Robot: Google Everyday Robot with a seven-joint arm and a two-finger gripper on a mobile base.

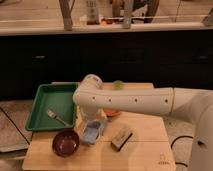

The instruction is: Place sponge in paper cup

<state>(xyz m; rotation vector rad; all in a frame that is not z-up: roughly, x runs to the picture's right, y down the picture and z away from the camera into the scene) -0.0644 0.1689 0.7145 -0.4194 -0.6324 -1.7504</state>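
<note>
one cam | high up off to the robot's side, faces down across the table (145, 145) | fairly close | gripper (93, 123) lower centre-left, at the sponge (91, 135)

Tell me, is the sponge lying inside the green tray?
No: the sponge lies on the wooden table between the dark red bowl and the black-topped block, just below the gripper, outside the green tray.

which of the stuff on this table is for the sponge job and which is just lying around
For the job:
- sponge, light blue, between the bowl and the block
- gripper, just over the sponge
- paper cup: none shows in this view

Just lying about:
- green tray
- fork in the tray
- dark red bowl
- black-topped block
</note>
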